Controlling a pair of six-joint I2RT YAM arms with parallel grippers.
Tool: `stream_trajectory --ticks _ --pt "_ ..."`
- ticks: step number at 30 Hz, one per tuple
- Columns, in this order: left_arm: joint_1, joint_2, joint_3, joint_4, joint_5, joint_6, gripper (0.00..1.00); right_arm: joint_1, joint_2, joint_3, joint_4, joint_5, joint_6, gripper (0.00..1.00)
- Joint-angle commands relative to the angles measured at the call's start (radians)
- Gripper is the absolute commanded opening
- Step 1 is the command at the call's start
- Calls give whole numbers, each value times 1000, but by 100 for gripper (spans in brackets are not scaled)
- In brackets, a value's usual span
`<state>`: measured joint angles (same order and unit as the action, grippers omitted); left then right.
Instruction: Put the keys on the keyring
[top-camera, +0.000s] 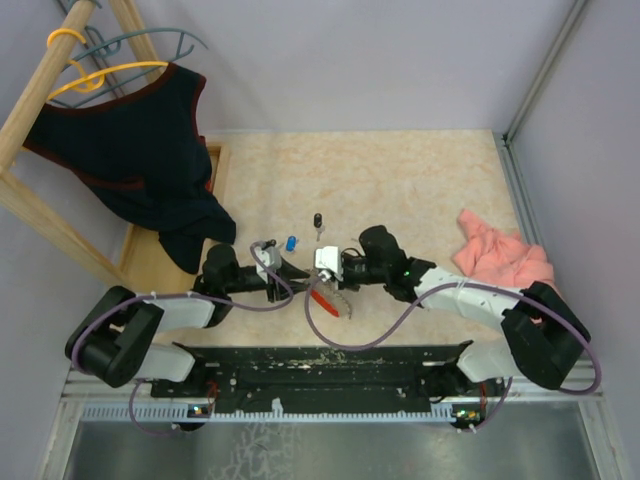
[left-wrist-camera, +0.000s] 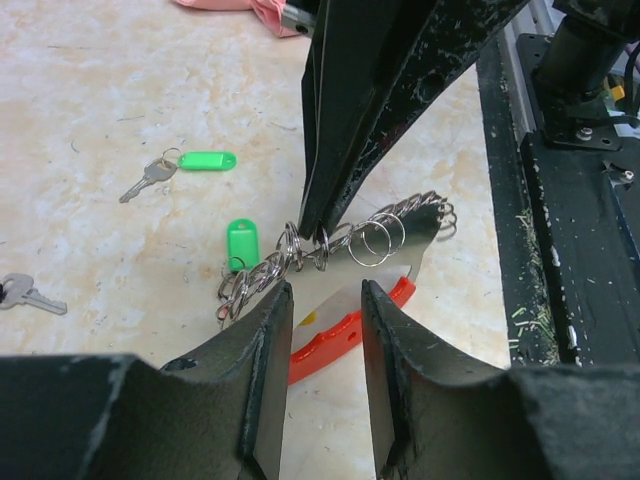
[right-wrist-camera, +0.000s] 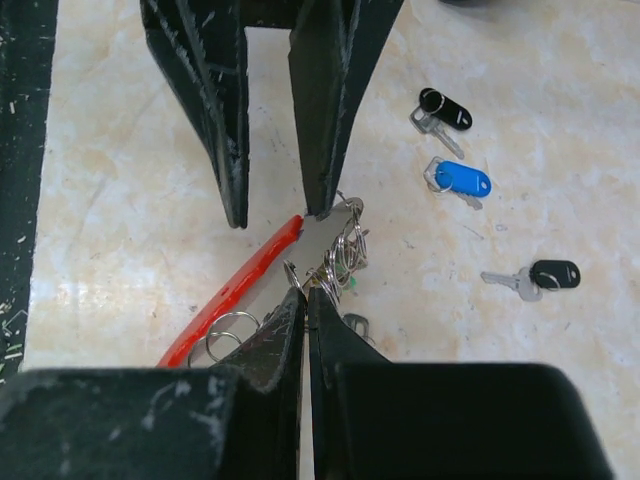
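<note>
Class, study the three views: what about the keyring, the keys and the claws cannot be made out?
- Left wrist view: a silver key runs off the left edge, so its tag colour is unseen.
- Left wrist view: the left claw hides a small part of the keyring.
- Right wrist view: the shut right claw covers whatever it pinches.
- Top view: the keyring's small rings are too small to count.

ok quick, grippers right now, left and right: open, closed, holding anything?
Left gripper: open, fingers apart next to the keyring, nothing gripped.
Right gripper: closed, pinching the keyring.
</note>
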<state>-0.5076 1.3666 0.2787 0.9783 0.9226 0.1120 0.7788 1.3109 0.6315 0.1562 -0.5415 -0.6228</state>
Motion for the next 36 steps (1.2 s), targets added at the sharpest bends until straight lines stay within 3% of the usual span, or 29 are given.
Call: stream_trajectory --ticks 1,3,12,20,36 --pt "-9 -14 20 -19 -42 33 39 49 12 165 -147 142 -49 0" --pt "-10 -14 18 -18 -50 33 38 67 39 219 -232 160 -61 0" --pt "-12 -12 -11 45 -111 22 38 81 95 313 -323 196 10 0" --pt "-21 73 -18 199 -42 -49 37 87 112 296 -270 188 31 0" --pt "-40 141 22 174 -57 -28 28 87 96 271 -220 162 58 0"
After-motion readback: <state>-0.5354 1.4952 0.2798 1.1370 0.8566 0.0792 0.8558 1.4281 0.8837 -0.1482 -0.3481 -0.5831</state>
